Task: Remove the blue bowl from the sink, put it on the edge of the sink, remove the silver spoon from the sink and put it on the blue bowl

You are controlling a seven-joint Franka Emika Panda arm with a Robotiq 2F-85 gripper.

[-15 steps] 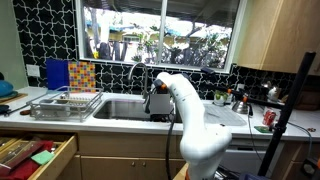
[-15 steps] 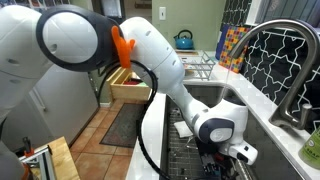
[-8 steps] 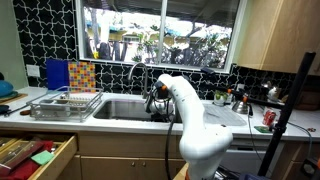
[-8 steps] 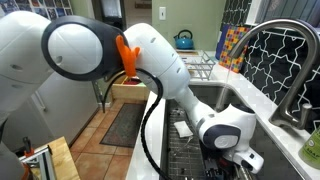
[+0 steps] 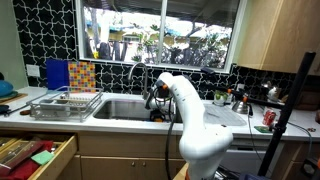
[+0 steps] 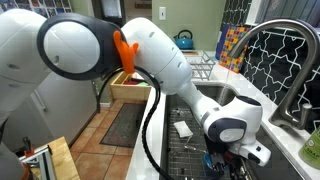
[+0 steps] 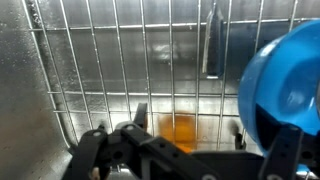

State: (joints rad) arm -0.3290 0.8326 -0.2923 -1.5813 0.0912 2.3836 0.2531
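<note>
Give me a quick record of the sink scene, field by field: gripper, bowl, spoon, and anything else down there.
gripper: open, low inside the sink, holding nothing
blue bowl: on the wire grid in the sink, beside one finger, not grasped
silver spoon: lying on the grid, apart from the bowl; only a slim silver length shows
orange patch: a reflection in the steel under the grid, ahead of the gripper
sink: steel basin, arm reaching in
dish rack: on the counter beside the sink
</note>
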